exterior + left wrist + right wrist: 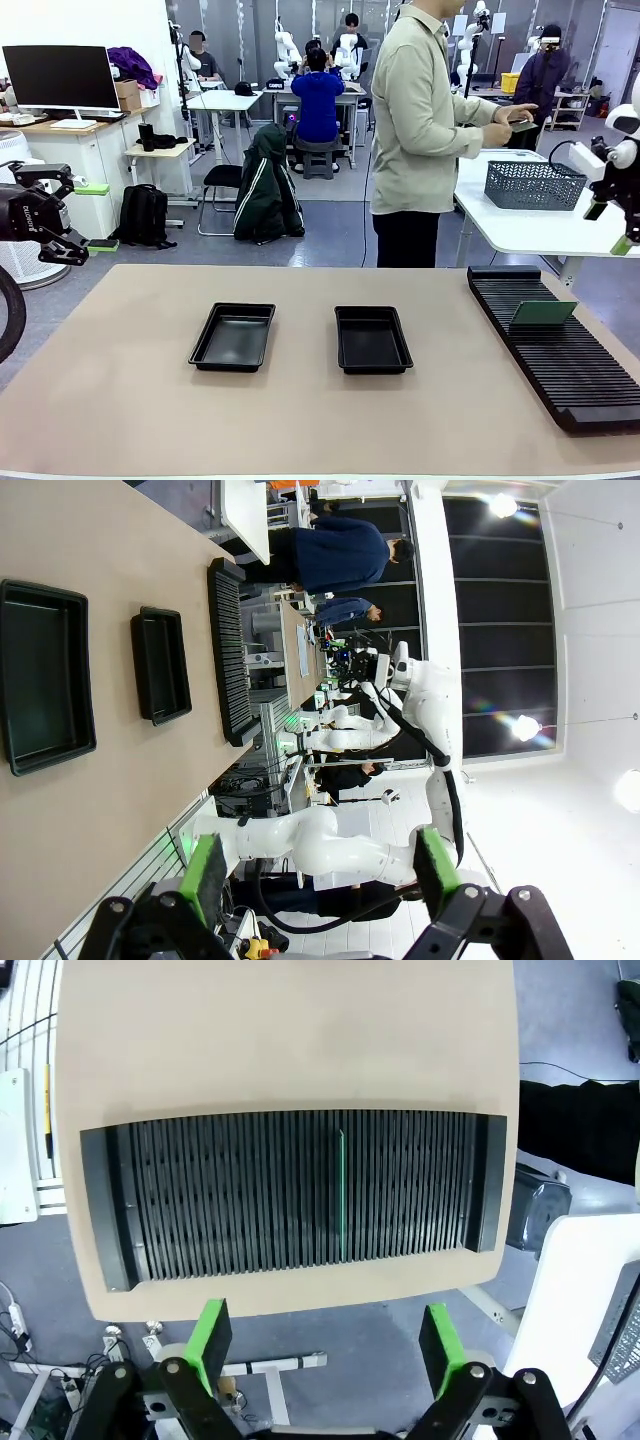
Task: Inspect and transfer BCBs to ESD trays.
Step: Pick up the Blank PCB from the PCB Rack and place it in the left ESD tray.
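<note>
While we hang right of the table (280, 1040), right gripper (325, 1335): spread, facing the slotted rack (200, 1190).
BCB (341, 1195): one, on edge in a far slot.
Left gripper (318, 870): spread, off our left edge.
ESD trays (233, 337): two, mid-table, apart.
Person (420, 120): far side, near mesh basket (533, 185).

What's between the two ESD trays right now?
Nothing: only bare tan tabletop separates the left tray from the right tray, seen in the front view.
</note>
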Robot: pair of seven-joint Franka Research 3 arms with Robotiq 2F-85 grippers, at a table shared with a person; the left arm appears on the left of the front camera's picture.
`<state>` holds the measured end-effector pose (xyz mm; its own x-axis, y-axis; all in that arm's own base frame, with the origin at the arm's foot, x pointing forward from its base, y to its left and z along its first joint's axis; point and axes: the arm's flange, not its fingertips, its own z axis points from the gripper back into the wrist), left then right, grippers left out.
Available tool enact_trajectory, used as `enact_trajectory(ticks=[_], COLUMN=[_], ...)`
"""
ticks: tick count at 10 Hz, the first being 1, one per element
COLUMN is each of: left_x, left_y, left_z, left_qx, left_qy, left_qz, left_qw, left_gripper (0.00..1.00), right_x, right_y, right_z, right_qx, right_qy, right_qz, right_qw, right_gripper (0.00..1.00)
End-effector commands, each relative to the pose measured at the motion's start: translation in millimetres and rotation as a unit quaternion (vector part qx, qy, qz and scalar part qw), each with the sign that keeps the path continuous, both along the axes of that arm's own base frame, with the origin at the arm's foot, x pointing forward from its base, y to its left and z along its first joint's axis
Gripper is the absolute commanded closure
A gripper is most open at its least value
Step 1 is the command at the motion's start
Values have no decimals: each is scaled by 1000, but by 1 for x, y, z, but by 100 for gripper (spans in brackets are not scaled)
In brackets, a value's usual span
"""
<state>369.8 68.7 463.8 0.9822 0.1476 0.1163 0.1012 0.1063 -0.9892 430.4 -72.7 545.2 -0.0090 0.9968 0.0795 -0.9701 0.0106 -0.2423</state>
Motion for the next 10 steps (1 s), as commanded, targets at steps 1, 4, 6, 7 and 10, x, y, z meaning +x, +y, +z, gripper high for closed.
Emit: enact_trajectory(ticks=[1,4,6,7,10], left_x=[0,0,0,0,0], left_y=[1,1,1,1,1], left_z=[0,0,0,0,0], left_qx=[-1,-1,-1,-1,-1], left_qy=[0,0,0,0,0], left_qz=[0,0,0,0,0], left_qw=[1000,1000,1000,1000,1000], left_gripper=[0,0,0,0,0], right_x=[9,22,29,31,35], right_y=[-2,-4,-7,-7,-3], right_z=[-24,-60,-81,-89,-112], right_qx=[10,22,24,24,20], right_qy=[-10,-10,-9,-9,-5], right_qz=[20,37,42,48,51], right_qw=[1000,999,999,999,998], right_gripper=[0,0,0,0,0])
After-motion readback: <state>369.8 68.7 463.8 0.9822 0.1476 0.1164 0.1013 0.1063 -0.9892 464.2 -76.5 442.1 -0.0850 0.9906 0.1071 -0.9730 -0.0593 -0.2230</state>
